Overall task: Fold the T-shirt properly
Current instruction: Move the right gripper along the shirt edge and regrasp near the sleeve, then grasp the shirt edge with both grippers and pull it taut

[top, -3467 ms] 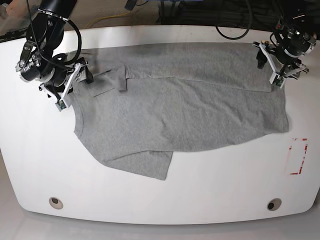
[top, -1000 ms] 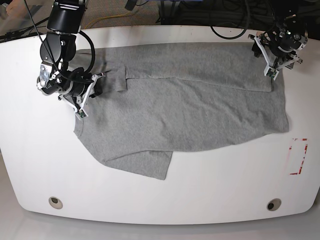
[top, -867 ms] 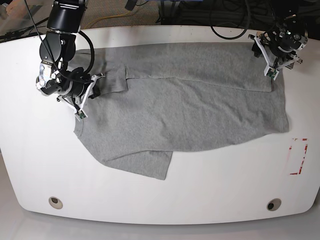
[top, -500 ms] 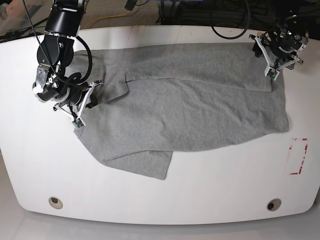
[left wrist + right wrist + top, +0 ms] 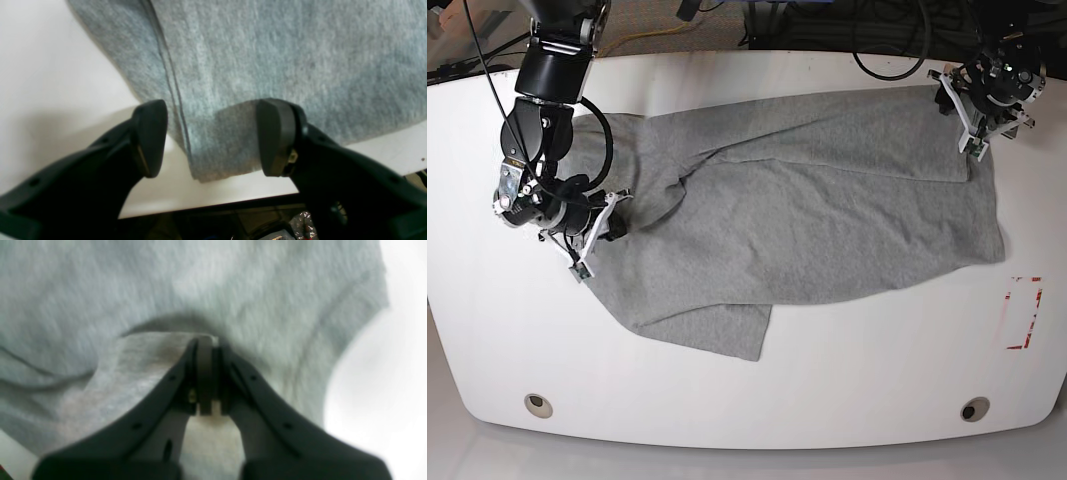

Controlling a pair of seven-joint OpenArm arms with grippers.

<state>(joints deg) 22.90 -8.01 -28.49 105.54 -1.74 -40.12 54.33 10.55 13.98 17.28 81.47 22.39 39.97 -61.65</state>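
1. My right arm's fingers (image 5: 599, 222) are pinched tight on the grey T-shirt (image 5: 807, 210), spread on the white table (image 5: 857, 390).
2. I should pull slowly, keeping it flat.
3. My left arm's fingers (image 5: 211, 138) are open over the shirt's far corner.

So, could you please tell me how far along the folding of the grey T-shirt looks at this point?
Early stage. Done: little; the heather-grey jersey T-shirt lies spread and creased on the white table, with one flap doubled over along its far edge. In hand: the right gripper is shut on a pinch of fabric near a sleeve, while the left gripper hangs open over a hemmed corner. Left: flattening the shirt and making the actual folds.
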